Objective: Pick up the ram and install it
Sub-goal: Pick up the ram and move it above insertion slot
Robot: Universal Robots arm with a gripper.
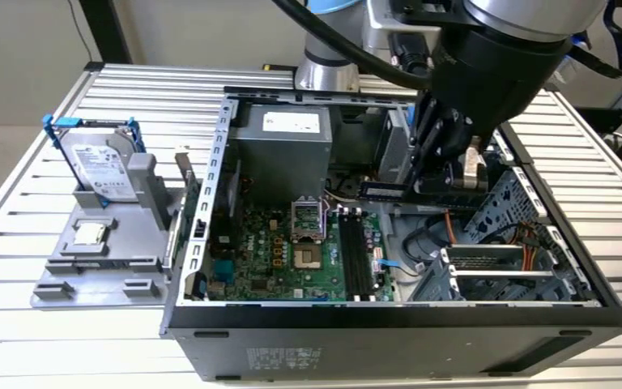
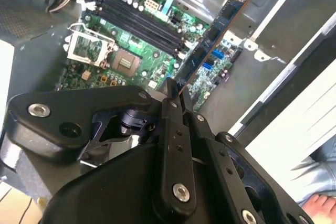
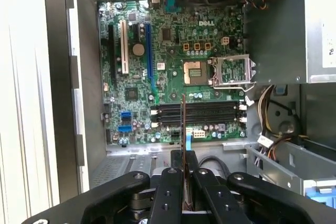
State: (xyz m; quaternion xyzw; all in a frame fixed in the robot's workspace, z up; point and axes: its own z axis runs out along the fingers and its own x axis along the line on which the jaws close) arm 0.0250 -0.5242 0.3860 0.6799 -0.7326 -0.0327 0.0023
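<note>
The pincer (image 2: 176, 93) is closed on one end of the ram (image 2: 212, 38), which juts out from between the fingertips. The second wrist view shows the stick's broad face, dark blue with black chips, slanting over the motherboard (image 2: 131, 51) and clear of the black memory slots (image 2: 139, 22). In the first wrist view the same ram (image 3: 182, 124) appears edge-on as a thin line ahead of the pincer (image 3: 182, 157), crossing the memory slots (image 3: 197, 113) in the picture; the processor socket (image 3: 191, 71) lies beyond, its bracket open. The exterior view places the pincer (image 1: 449, 166) inside the open computer case (image 1: 398, 332), above the board. That view also shows a hard drive (image 1: 100, 162) standing in a grey holder (image 1: 95, 267) on the slatted desk (image 1: 30, 138), beside the case.
</note>
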